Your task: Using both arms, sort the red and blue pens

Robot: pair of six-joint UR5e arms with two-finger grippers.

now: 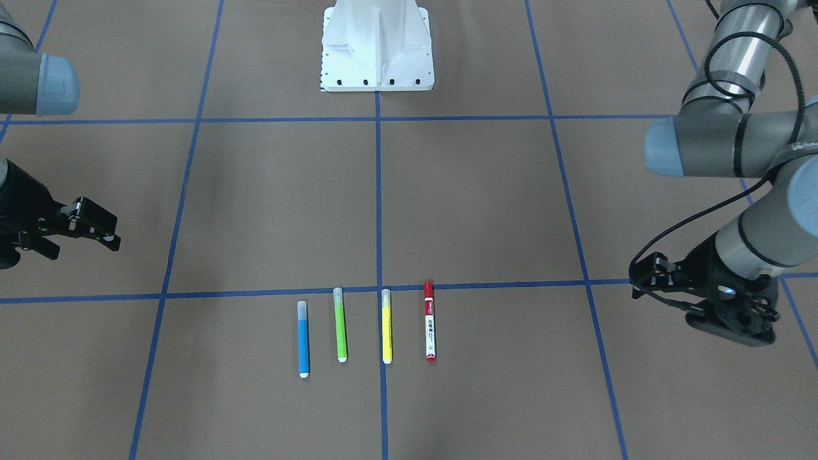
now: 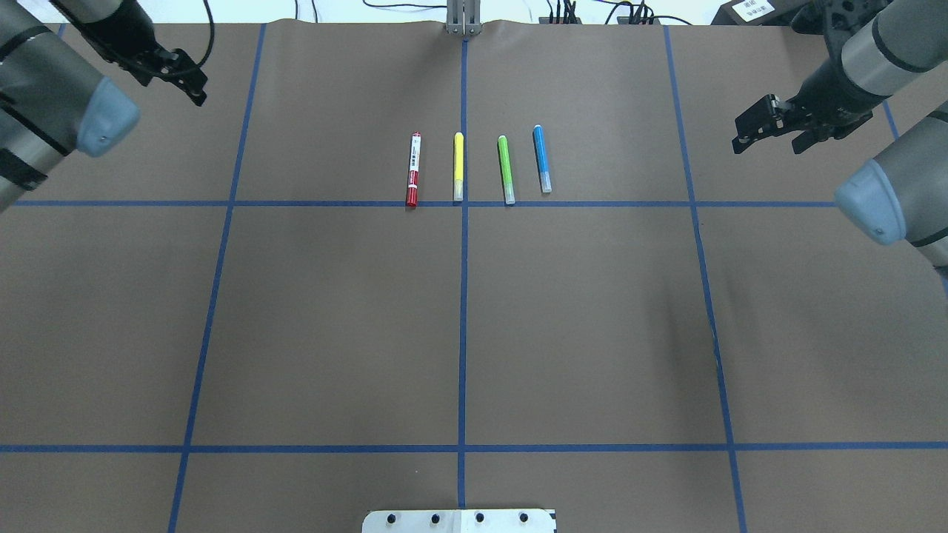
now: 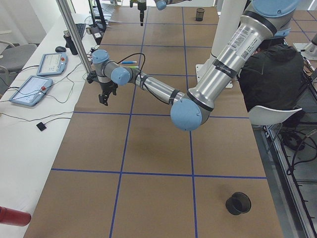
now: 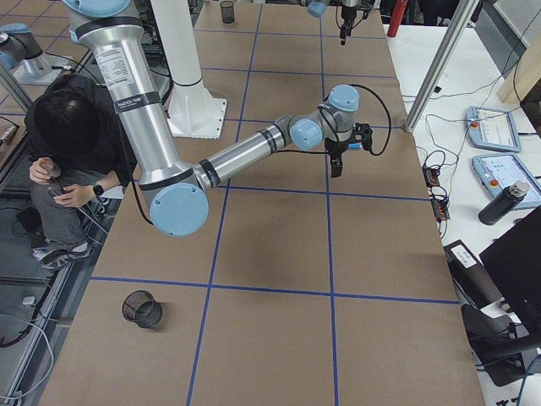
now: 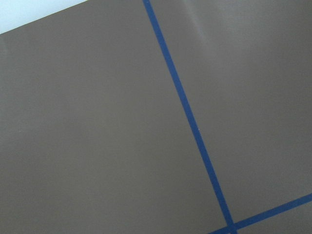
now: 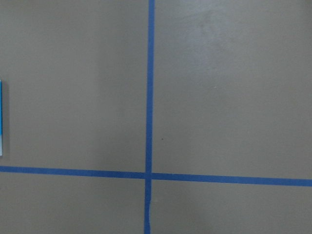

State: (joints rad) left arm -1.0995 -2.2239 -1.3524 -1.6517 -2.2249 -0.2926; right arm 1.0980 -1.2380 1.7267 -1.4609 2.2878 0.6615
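Four pens lie side by side in a row near the table's middle line. The red pen [image 1: 429,321] [image 2: 413,169] is a white marker with a red cap at the row's end on my left side. The slim blue pen [image 1: 303,338] [image 2: 542,159] ends the row on my right side, and its edge shows in the right wrist view [image 6: 1,117]. My left gripper [image 2: 181,85] [image 1: 664,300] hangs open and empty, far out to the left of the row. My right gripper [image 2: 763,141] [image 1: 83,249] hangs open and empty, far to the right.
Between the red and blue pens lie a yellow pen [image 2: 458,166] and a green pen [image 2: 506,169]. Black mesh cups [image 3: 238,203] [image 4: 226,10] stand near the table's two ends. A person [image 4: 68,152] sits behind the white robot base [image 1: 377,48].
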